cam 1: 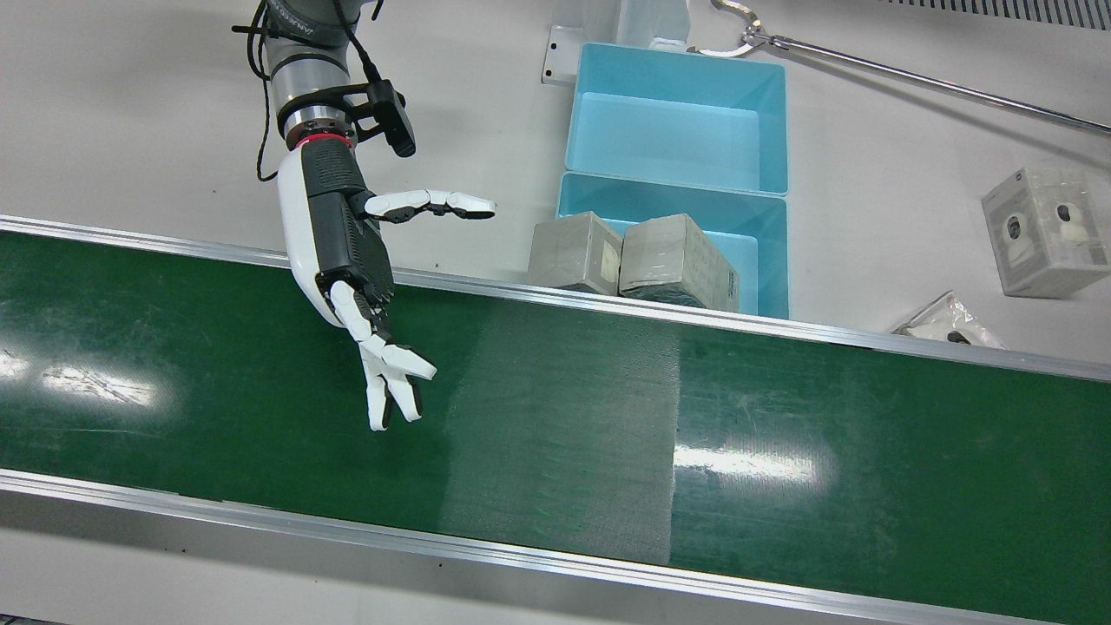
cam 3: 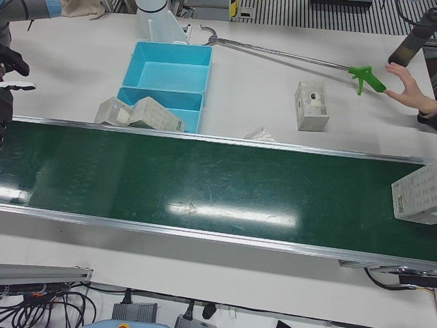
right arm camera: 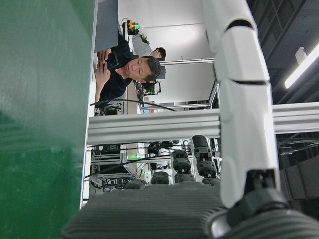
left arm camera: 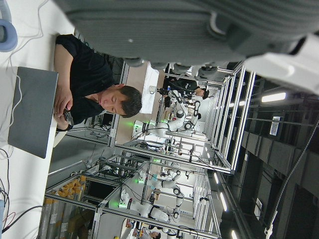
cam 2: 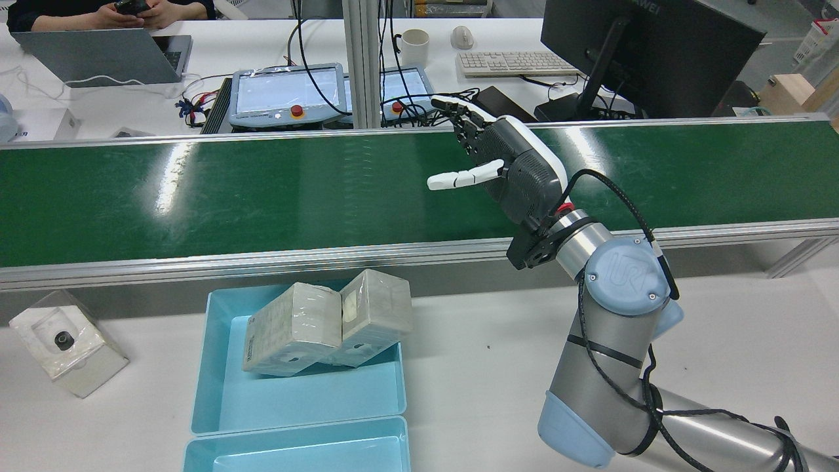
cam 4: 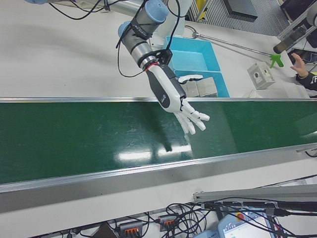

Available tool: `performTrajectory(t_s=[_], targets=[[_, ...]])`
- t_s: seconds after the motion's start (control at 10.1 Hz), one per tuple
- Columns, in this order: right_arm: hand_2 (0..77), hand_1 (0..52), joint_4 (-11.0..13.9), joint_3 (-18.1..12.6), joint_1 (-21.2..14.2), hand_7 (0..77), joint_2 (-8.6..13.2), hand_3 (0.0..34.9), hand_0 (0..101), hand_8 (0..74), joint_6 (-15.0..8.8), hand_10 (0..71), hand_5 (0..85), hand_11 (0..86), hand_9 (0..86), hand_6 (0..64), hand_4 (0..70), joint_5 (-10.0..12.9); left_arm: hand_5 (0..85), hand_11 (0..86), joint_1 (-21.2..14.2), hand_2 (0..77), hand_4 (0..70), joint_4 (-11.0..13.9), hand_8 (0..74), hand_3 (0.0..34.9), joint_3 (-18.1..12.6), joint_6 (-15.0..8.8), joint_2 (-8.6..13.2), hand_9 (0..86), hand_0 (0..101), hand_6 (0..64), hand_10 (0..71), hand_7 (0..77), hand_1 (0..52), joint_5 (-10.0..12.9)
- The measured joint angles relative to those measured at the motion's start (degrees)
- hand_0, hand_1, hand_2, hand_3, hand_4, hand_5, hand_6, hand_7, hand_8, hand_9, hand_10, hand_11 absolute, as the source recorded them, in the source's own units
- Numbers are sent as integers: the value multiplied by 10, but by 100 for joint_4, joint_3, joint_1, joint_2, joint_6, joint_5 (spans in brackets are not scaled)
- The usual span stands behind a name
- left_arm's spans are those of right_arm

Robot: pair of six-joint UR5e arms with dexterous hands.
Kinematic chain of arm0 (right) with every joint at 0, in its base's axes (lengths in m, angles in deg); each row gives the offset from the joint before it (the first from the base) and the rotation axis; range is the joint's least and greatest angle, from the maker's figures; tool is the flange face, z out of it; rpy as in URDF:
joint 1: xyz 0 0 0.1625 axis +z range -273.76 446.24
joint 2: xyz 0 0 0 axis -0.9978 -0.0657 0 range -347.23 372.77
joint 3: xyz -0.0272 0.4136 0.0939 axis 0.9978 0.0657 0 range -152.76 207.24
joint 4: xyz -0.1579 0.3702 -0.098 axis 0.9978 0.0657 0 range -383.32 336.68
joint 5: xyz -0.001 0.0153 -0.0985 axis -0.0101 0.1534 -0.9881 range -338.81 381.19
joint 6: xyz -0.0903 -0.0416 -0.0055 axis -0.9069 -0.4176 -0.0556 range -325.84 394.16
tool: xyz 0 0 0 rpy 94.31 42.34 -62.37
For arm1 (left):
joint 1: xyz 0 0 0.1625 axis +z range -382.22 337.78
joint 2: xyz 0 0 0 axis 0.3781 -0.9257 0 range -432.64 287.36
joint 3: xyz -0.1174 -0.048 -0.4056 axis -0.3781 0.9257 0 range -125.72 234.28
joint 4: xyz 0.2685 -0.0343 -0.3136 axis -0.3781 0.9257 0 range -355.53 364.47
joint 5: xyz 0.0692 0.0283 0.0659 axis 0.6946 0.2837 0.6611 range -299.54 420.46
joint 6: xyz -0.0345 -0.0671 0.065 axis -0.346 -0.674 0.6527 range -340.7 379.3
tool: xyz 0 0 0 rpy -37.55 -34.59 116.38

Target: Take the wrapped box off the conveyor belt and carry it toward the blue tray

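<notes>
A wrapped box [cam 3: 415, 201] lies on the green conveyor belt [cam 3: 205, 184] at the far right of the left-front view; no other view shows it. My right hand [cam 1: 364, 286] is open and empty, fingers spread over the belt's robot-side half, far from that box; it also shows in the rear view [cam 2: 511, 164] and right-front view [cam 4: 181, 101]. The blue tray [cam 1: 746, 252] next to the belt holds two wrapped boxes [cam 1: 577, 253] [cam 1: 681, 260] leaning on its belt-side rim. My left hand [left arm camera: 149, 30] shows only as a grey palm in its own view.
A second blue tray [cam 1: 668, 139] stands empty behind the first. Another wrapped box [cam 1: 1046, 230] and a plastic bag [cam 1: 946, 321] lie on the white table. A long grabber tool [cam 3: 365, 76] lies there, near a person's hand [cam 3: 410, 85].
</notes>
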Motion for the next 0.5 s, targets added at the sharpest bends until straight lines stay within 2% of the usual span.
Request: performTrajectory(t_s=[0.2, 0.3, 0.4, 0.5], targets=[[125, 185, 139, 110, 105, 5, -19, 0, 508, 5, 13, 0, 180, 5, 22, 16, 71, -12, 11, 5, 0, 11, 0, 0, 5, 0, 0, 0, 0, 0, 0, 5, 5, 0, 0, 0], [131, 164, 123, 264, 106, 33, -5, 0, 494, 5, 70, 0, 207, 5, 16, 33, 82, -26, 11, 5, 0, 5, 0, 0, 5, 0, 0, 0, 0, 0, 0, 5, 5, 5, 0, 0], [131, 164, -21, 487, 91, 33, 16, 0, 494, 5, 171, 0, 207, 5, 16, 33, 82, -69, 11, 5, 0, 5, 0, 0, 5, 0, 0, 0, 0, 0, 0, 5, 5, 5, 0, 0], [142, 164, -192, 733, 91, 87, 41, 0, 493, 22, 275, 0, 278, 5, 38, 87, 175, -168, 11, 5, 0, 5, 0, 0, 5, 0, 0, 0, 0, 0, 0, 5, 5, 5, 0, 0]])
